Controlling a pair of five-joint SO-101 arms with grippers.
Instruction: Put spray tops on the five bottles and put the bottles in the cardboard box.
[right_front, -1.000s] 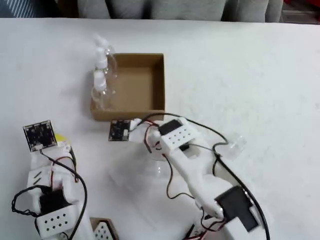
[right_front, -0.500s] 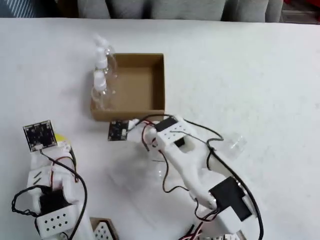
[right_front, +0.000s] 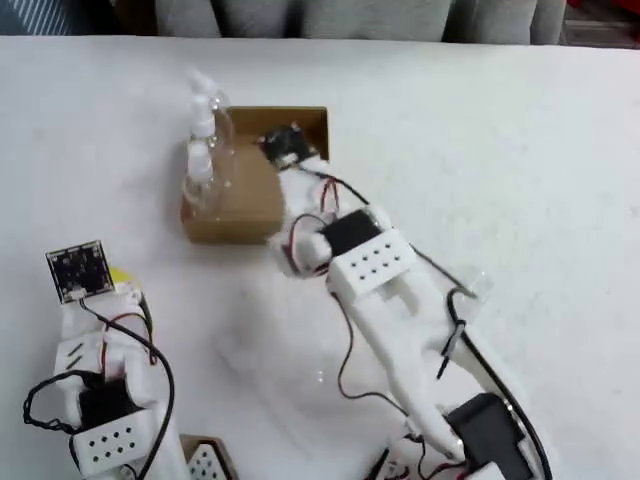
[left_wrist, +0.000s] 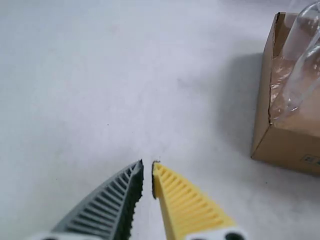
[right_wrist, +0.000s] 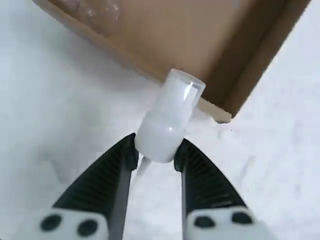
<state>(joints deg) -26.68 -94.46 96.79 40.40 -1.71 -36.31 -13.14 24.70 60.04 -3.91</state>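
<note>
One white spray top (right_wrist: 167, 125) is pinched between the black fingers of the right claw (right_wrist: 154, 152), above a wall of the cardboard box (right_front: 225, 228), near its corner. Three clear bottles (right_front: 203, 160) with tops on are in the left side of the box. The box rests left of the middle of the desk (right_front: 500, 150), toward the far edge. The left claw (left_wrist: 147, 172) is narrow, with fingers almost together and holding nothing, over the desk's near left corner.
</note>
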